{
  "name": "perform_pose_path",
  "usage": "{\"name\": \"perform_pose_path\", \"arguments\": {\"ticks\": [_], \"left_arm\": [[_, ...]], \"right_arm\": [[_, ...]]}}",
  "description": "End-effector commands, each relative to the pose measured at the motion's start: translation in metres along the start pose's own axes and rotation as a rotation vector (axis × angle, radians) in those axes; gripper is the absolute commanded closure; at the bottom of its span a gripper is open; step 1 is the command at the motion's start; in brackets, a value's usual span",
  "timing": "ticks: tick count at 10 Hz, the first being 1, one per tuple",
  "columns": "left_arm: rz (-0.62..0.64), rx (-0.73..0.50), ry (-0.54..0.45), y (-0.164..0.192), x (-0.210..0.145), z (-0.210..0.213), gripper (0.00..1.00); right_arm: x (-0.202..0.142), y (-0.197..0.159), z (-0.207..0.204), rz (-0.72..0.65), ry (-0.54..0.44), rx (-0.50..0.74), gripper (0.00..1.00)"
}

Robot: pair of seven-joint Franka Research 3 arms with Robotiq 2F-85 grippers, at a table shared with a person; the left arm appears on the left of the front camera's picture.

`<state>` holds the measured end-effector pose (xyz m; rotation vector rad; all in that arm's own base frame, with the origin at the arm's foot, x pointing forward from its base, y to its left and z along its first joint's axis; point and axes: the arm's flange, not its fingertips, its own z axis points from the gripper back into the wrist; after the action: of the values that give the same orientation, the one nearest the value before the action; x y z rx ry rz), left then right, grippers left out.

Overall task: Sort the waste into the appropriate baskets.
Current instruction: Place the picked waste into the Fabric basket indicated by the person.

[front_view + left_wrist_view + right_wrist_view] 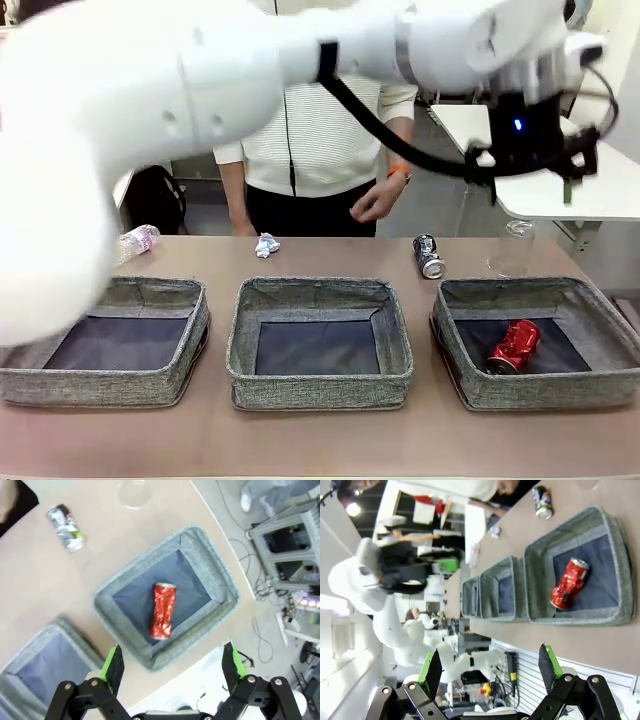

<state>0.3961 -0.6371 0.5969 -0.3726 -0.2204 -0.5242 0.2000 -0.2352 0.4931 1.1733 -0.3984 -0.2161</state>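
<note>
The crushed red can (pixel 515 345) lies on the dark bottom of the right basket (pixel 470 385). High above it hangs my left gripper (pixel 530 175), open and empty; in the left wrist view its green pads (pixel 112 662) frame the red can (pixel 164 610) far below. My right gripper (pixel 490 670) is open and empty too, off the robot-side edge of the table, with the red can (pixel 568 583) ahead of it. A dark printed can (pixel 429 256), a crumpled white paper ball (pixel 266 245), a pink-labelled bottle (pixel 137 241) and a clear cup (pixel 517 248) rest on the table behind the baskets.
The middle basket (pixel 320 385) and left basket (pixel 110 385) hold nothing. A person stands at the far side, one hand (pixel 375 200) hanging above the table. My left arm (pixel 150 100) spans the upper picture. A white table (pixel 600 200) stands at the back right.
</note>
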Motion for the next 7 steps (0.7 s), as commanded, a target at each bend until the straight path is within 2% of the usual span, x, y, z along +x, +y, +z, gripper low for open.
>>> {"name": "perform_pose_path", "arguments": {"ticks": [1, 3, 5, 7], "left_arm": [[0.052, 0.006, -0.006, 0.049, -0.047, 0.086, 0.00], [0.158, -0.027, -0.010, 0.106, -0.082, 0.153, 0.00], [0.262, -0.160, 0.041, 0.175, -0.106, 0.201, 0.00], [0.363, -0.283, 0.085, 0.238, -0.126, 0.229, 0.00]], "right_arm": [[0.016, 0.006, -0.036, 0.011, 0.108, 0.014, 0.00], [0.024, 0.020, -0.079, 0.001, 0.249, 0.064, 0.00], [0.029, 0.037, -0.123, -0.049, 0.435, 0.144, 0.00], [0.030, 0.057, -0.160, -0.101, 0.529, 0.210, 0.00]]}}
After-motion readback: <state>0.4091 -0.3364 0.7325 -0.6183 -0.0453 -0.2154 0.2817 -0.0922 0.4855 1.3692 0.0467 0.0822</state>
